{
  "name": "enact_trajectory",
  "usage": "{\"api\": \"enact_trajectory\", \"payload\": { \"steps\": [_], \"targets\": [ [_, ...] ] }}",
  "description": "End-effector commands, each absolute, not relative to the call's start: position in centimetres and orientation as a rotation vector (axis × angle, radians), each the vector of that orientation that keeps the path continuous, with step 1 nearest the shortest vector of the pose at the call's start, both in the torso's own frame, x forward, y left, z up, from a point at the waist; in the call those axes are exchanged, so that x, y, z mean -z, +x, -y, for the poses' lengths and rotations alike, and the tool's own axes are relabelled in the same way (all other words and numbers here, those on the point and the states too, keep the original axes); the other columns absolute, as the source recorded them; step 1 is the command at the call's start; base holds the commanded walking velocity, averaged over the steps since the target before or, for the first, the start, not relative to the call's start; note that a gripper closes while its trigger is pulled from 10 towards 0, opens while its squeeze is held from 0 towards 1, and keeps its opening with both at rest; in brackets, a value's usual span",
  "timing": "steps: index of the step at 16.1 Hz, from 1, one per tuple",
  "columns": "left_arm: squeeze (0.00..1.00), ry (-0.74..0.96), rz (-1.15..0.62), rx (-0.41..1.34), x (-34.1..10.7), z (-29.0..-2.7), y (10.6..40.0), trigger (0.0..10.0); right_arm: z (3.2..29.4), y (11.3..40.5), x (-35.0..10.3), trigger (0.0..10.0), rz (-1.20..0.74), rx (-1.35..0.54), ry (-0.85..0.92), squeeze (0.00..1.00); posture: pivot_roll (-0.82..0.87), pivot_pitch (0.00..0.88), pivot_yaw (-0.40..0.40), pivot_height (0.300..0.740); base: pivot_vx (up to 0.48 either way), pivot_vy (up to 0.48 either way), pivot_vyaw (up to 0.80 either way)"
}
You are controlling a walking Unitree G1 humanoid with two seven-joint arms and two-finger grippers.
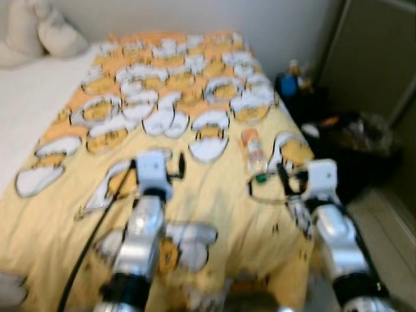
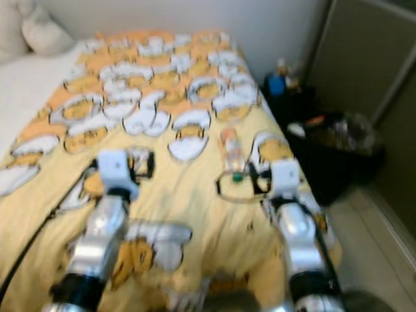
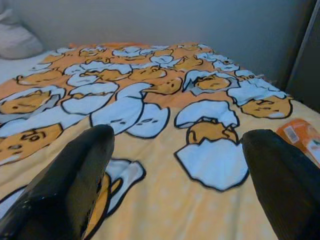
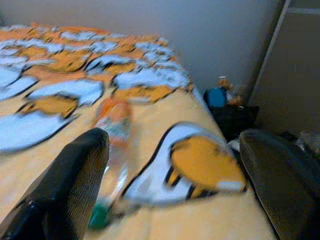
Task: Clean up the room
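Note:
A clear plastic bottle (image 1: 253, 153) with an orange label and a green cap lies on the yellow egg-print blanket (image 1: 214, 195), near the bed's right edge. My right gripper (image 1: 273, 185) hovers open just in front of the cap. In the right wrist view the bottle (image 4: 112, 145) lies close to one finger (image 4: 70, 190), and nothing sits between the fingers. My left gripper (image 1: 157, 156) is open over the middle of the blanket, holding nothing. The bottle's label (image 3: 300, 135) peeks in at the edge of the left wrist view.
Pillows (image 1: 45, 32) and a white sheet (image 1: 32, 91) lie at the bed's far left. Right of the bed stand a dark bin with a bag (image 1: 357, 143) and a small blue item (image 1: 289, 84) on a dark stand. A wardrobe door (image 1: 377, 52) closes the right side.

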State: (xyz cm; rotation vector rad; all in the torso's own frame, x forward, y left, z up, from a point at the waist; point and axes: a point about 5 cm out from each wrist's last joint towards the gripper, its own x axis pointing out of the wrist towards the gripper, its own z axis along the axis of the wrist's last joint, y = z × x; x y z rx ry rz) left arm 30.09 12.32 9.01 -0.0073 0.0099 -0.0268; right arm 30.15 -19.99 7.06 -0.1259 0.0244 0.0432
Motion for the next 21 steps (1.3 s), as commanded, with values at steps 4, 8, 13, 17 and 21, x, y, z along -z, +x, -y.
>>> {"api": "enact_trajectory", "payload": {
  "steps": [4,8,13,17,21],
  "targets": [
    [0.00,0.077,-0.001,0.049,-9.8,-12.1,30.6,10.0,21.4,34.0,-9.4,10.0,-0.076,0.046,-0.089,0.00,-0.15,0.000,0.070,0.740,0.199,-0.132,0.00],
    [0.00,0.081,-0.132,0.439,-10.8,-11.3,30.7,10.0,19.8,35.5,-7.9,10.0,-0.291,0.015,-0.013,0.00,-0.07,0.000,0.074,0.740,0.000,0.000,0.00],
    [0.00,0.098,-0.083,0.547,-14.3,-12.4,30.2,10.0,17.5,35.8,-7.2,10.0,-0.343,-0.026,-0.027,0.00,0.01,0.065,0.096,0.740,0.000,0.000,0.00],
    [0.00,0.094,-0.155,0.580,-13.7,-12.8,28.2,10.0,16.3,36.0,-7.0,10.0,-0.363,-0.027,-0.052,0.00,0.05,0.111,0.099,0.740,0.000,0.000,0.00],
    [0.00,0.097,-0.191,0.570,-13.8,-13.6,26.9,10.0,16.5,36.5,-8.0,10.0,-0.296,0.018,-0.083,0.00,0.08,0.143,0.099,0.740,0.000,0.000,0.00]
  ]
}}
